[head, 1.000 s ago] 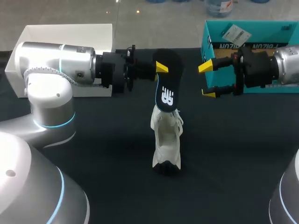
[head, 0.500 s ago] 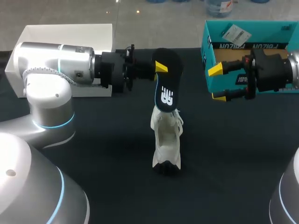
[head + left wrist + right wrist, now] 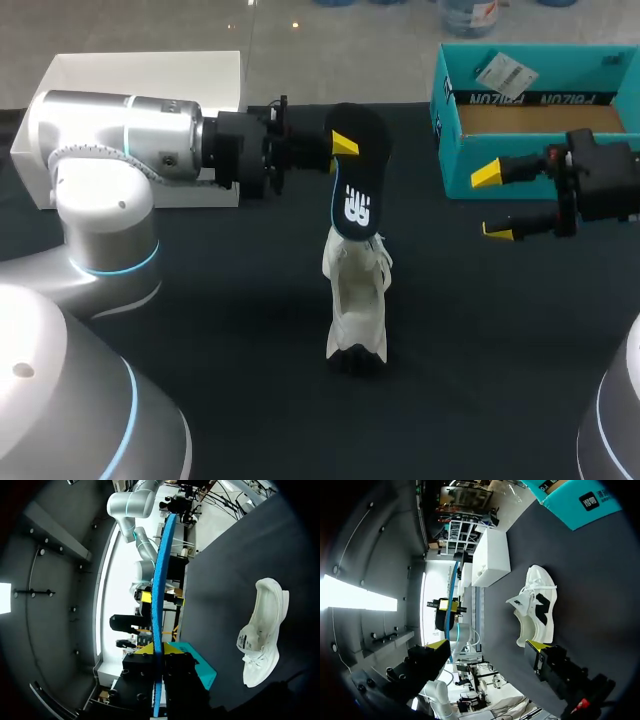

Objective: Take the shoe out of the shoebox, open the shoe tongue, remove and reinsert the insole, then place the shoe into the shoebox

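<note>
Above the shoe, the left end effector grips the insole

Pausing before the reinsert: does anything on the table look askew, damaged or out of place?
Nothing stands out. The black, blue-backed insole is out of the white sneaker, clamped in the left gripper, as the job expects. The sneaker lies on the dark table, apart from the teal shoebox; the right gripper is open, empty.

White shoe rests mid-table, black insole level above it, open teal shoebox apart.
</note>
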Robot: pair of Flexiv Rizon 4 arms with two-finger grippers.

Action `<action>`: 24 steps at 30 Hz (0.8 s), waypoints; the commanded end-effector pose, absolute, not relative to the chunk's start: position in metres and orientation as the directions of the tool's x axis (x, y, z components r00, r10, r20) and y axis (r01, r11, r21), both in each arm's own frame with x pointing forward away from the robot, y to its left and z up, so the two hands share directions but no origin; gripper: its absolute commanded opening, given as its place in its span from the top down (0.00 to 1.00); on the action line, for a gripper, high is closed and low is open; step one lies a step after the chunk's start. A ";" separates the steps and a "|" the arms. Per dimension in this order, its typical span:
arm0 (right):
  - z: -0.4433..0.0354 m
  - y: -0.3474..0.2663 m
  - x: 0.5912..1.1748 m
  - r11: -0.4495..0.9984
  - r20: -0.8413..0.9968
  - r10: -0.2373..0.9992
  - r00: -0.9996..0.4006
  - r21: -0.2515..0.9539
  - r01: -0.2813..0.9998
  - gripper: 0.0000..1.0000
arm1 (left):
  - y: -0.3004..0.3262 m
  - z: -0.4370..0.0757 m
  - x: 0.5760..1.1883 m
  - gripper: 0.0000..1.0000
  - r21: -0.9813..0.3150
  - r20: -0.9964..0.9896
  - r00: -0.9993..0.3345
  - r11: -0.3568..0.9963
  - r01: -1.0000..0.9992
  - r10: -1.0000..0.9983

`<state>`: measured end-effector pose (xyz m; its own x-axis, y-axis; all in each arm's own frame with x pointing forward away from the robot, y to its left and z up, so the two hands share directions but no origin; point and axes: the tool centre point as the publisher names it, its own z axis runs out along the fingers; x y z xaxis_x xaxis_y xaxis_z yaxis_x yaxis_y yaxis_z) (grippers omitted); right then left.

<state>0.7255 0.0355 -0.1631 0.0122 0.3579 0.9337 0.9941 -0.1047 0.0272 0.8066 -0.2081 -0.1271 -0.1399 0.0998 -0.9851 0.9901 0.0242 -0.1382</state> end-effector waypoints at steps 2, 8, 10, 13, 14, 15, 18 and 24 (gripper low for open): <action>-0.142 0.008 0.686 -0.144 0.888 0.459 0.040 0.029 0.989 0.00 | -0.209 -0.127 0.807 1.00 -0.137 -0.985 -0.139 0.025 0.990 0.102; -0.134 -0.016 0.675 -0.175 0.844 0.532 0.065 0.034 0.984 0.00 | -0.209 -0.127 0.807 1.00 -0.137 -0.985 -0.139 0.025 0.990 0.102; -0.133 -0.025 0.672 -0.195 0.842 0.536 0.071 0.042 0.980 0.00 | -0.209 -0.127 0.807 1.00 -0.137 -0.985 -0.139 0.025 0.990 0.102; -0.134 -0.037 0.669 -0.233 0.830 0.549 0.101 0.036 0.972 0.00 | -0.209 -0.127 0.807 1.00 -0.137 -0.985 -0.139 0.025 0.990 0.102; -0.134 -0.040 0.668 -0.244 0.828 0.550 0.106 0.038 0.969 0.00 | -0.209 -0.127 0.807 1.00 -0.137 -0.985 -0.139 0.025 0.990 0.102; -0.135 -0.044 0.667 -0.252 0.825 0.553 0.117 0.032 0.967 0.00 | -0.209 -0.127 0.807 1.00 -0.137 -0.985 -0.139 0.025 0.990 0.102; -0.135 -0.052 0.664 -0.273 0.820 0.556 0.136 0.026 0.962 0.00 | -0.209 -0.127 0.807 1.00 -0.137 -0.985 -0.139 0.025 0.990 0.102; -0.134 -0.052 0.661 -0.246 0.803 0.580 0.139 0.010 0.969 0.00 | -0.209 -0.127 0.807 1.00 -0.137 -0.985 -0.139 0.025 0.990 0.102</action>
